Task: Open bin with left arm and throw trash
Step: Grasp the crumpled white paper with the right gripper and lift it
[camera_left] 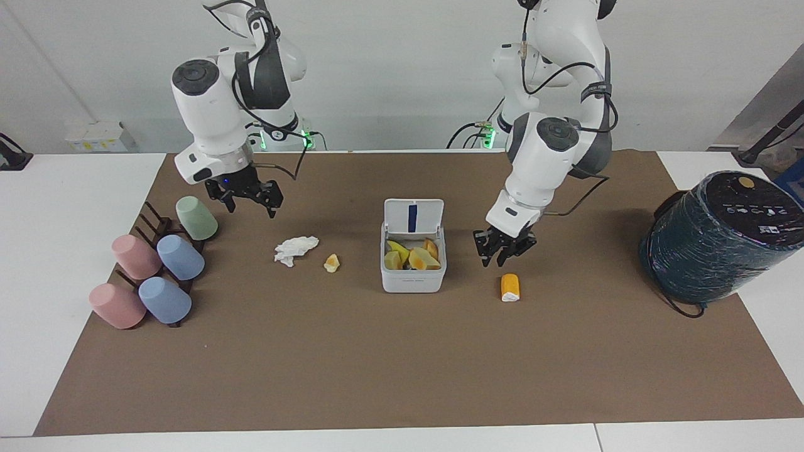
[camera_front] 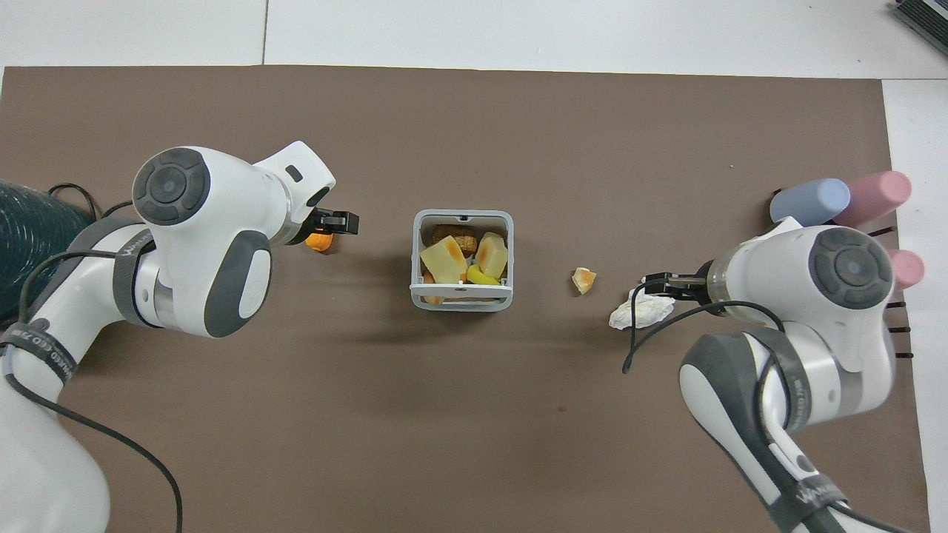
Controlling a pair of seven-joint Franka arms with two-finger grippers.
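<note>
The white bin (camera_left: 412, 280) stands mid-mat with its lid (camera_left: 412, 216) tipped up toward the robots and food scraps inside; from overhead its rim (camera_front: 462, 302) frames them. My left gripper (camera_left: 502, 248) hangs open well above the mat beside the bin, over the robot-side end of the orange chunk (camera_left: 510, 287), holding nothing. In the overhead view the left gripper (camera_front: 337, 222) half covers that chunk (camera_front: 319, 242). The white tissue (camera_left: 295, 249) and the yellow-orange bit (camera_left: 331, 263) lie beside the bin, toward the right arm's end. My right gripper (camera_left: 248, 198) hangs open and empty, raised between the green cup and the tissue.
Several pastel cups (camera_left: 157, 263) lie on a dark rack at the right arm's end of the mat. A big dark teal wrapped cylinder (camera_left: 716, 235) with a black cable stands at the left arm's end. Overhead, the right gripper (camera_front: 659, 285) overlaps the tissue (camera_front: 637, 312).
</note>
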